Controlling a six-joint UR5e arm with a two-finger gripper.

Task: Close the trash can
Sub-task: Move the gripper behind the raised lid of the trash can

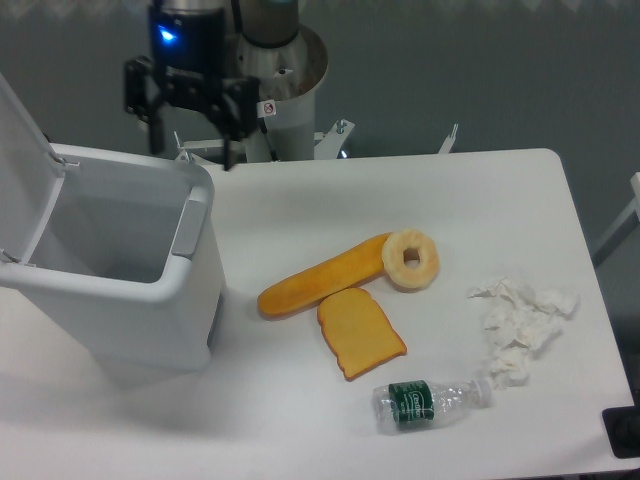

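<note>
a white table seen from above, with the task barely begun. at the far left the trash can [120,280] stands open, a big boxy white bin on the table's left part; its lid [18,150] is tipped up and back at the left edge, and the inside looks bare as far as can be seen. a grey latch [187,228] sits on its right rim. just above the bin's back right corner hangs the gripper [192,158], a blue light glowing on its wrist, fingers spread wide and holding nothing; it touches neither lid nor bin. behind it is the grey robot pedestal [280,90]. moving right, mid-table, lie a long orange bread loaf [320,277], a toast slice [360,332] and a pale doughnut [410,259] touching the loaf's end. lower right lies a clear bottle [425,400] on its side, and further right crumpled tissue [520,325]. what is left, by my judgement, is everything: reach the raised lid and swing it down shut.
</note>
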